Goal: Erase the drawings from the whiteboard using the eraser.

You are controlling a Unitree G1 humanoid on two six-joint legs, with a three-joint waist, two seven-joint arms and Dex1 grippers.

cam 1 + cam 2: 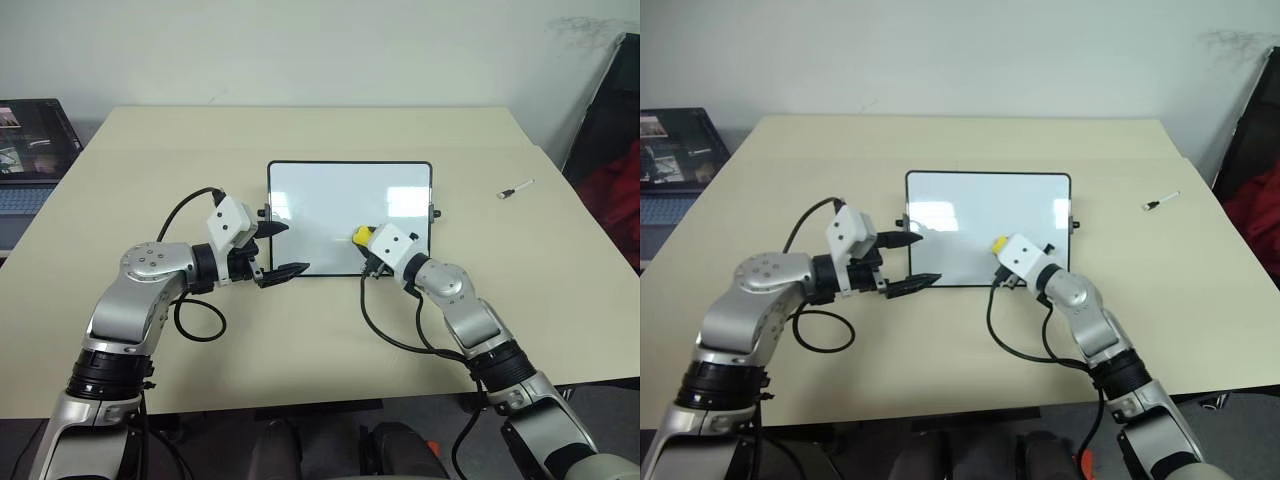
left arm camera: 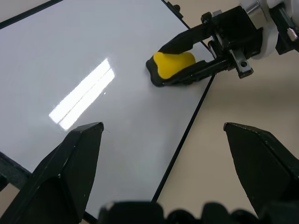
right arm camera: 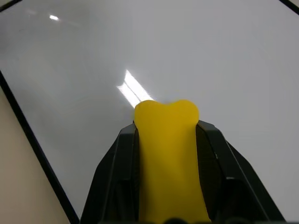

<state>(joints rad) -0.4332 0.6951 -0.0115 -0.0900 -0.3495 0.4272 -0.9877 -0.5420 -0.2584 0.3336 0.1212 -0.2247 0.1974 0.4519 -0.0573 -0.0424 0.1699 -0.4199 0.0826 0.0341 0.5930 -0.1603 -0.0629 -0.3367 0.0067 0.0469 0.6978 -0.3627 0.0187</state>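
The whiteboard (image 1: pixel 340 205) is smooth and glossy, throwing back bright streaks of ceiling light just ahead of the right hand (image 3: pixel 168 154), within a thin black frame that looks like plastic. The eraser (image 2: pixel 174 64) pinched in that hand's matt black fingers (image 3: pixel 117 177) looks soft and matt, like foam or rubber. The counter (image 1: pixel 150 160) beneath both hands is a smooth, matt beige surface.

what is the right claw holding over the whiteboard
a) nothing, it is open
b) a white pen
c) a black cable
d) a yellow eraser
d: the right claw is shut on the yellow eraser, whose tip sticks out between its two black fingers over the whiteboard, while the white pen lies apart on the table.
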